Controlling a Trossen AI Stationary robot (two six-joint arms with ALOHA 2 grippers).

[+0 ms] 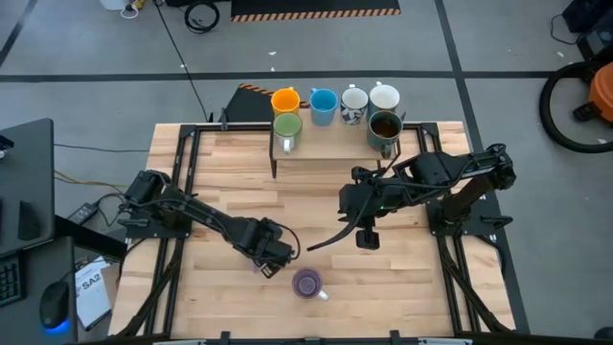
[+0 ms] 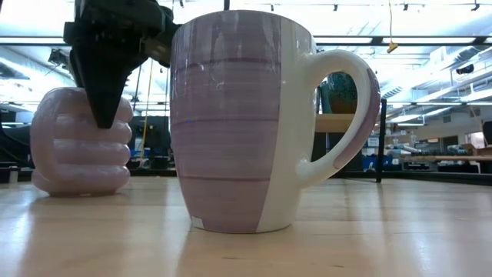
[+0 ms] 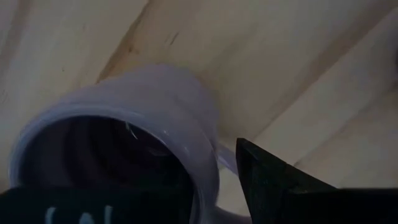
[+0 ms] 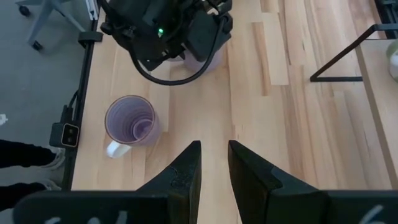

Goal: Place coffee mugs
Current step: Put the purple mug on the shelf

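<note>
A ribbed lilac coffee mug (image 3: 155, 106) stands on the wooden table (image 1: 383, 287) left of centre. My left gripper (image 1: 271, 251) is over it, pointing down and open. One finger (image 3: 273, 186) is outside the wall by the handle (image 3: 225, 155). The other is down at the mouth and mostly hidden. In the low view a dark finger (image 2: 102, 85) crosses this mug (image 2: 77, 154). A second lilac mug (image 1: 306, 283) with a white handle stands upright nearer the front edge. My right gripper (image 4: 214, 165) hangs high over the middle, narrowly open and empty.
At the far edge stand several mugs: orange (image 1: 285, 100), blue (image 1: 323, 103), two white (image 1: 369, 99), green (image 1: 287, 126) and a dark one (image 1: 385, 126). Thin black frame rails (image 1: 274, 158) run along the left and right sides of the table. The right arm (image 1: 450, 177) reaches in from the right.
</note>
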